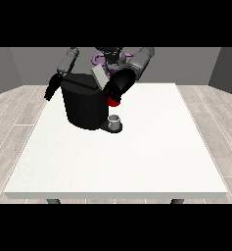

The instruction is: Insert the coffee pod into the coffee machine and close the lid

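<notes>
A: Where your hand at the view's right [115, 89] hangs over the coffee machine [83, 105], can you read its fingers?
B: Cannot tell. A red thing at the machine [114, 102] sits beneath it.
A: The pod?
B: Only a small grey thing [115, 120] on the machine's base; the other hand [51, 90] hangs apart, fingers unreadable.

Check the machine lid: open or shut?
Open: the grey lid stands tilted up above the coffee machine, beside the hand at the view's right.
</notes>
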{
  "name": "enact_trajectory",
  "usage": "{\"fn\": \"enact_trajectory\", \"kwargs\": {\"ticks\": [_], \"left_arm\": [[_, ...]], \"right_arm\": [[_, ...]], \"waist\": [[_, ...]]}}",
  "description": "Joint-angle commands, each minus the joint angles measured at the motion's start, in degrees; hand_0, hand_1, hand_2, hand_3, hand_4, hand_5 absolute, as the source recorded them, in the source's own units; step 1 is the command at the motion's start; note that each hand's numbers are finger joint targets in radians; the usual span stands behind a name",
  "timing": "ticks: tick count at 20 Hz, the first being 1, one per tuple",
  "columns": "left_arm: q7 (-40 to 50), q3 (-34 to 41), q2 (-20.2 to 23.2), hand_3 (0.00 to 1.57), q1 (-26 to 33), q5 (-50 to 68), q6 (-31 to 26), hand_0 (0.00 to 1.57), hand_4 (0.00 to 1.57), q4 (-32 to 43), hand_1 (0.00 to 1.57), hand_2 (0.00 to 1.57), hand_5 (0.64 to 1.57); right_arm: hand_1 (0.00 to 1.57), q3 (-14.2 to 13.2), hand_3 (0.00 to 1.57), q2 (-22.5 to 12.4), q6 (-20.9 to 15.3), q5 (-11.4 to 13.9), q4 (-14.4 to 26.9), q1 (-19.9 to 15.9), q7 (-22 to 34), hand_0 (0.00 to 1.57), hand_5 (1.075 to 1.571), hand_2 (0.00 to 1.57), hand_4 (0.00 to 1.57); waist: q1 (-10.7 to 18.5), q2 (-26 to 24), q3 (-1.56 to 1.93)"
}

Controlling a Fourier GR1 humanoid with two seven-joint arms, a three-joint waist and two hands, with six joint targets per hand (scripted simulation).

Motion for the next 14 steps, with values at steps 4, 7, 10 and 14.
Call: {"fn": "enact_trajectory", "kwargs": {"ticks": [4,7,10,14], "left_arm": [[-1.2,-0.2,0.4,0.6,0.7,-2.3,5.8,0.51,0.0,0.2,0.51,0.78,1.571],[-0.6,-0.7,1.1,0.51,0.7,-3.0,3.7,0.0,0.0,0.5,0.0,0.63,1.571],[-0.3,0.0,2.4,0.47,0.0,-3.3,3.8,0.0,0.0,2.0,0.0,0.57,1.571],[-0.1,-0.2,0.9,0.38,-0.5,-2.9,2.5,0.0,0.0,0.5,0.0,0.48,1.571]], "right_arm": [[0.0,0.8,0.0,0.4,-0.9,1.2,-0.7,-0.6,-0.4,0.0,1.571,0.0,0.19],[0.0,-0.4,0.0,-0.8,0.5,0.0,0.7,-0.7,0.0,0.0,1.571,0.0,0.11],[0.0,0.7,0.0,0.1,-0.6,1.1,-1.4,-1.3,2.9,0.0,1.571,0.0,0.21],[0.0,-0.9,0.0,-1.0,-0.5,0.7,2.0,-0.1,-0.4,0.0,1.571,0.0,0.15]], "waist": [[-0.1,2.0,-0.17],[0.8,0.8,-0.16],[-0.6,0.6,-0.17],[1.1,-0.2,-0.15]]}}
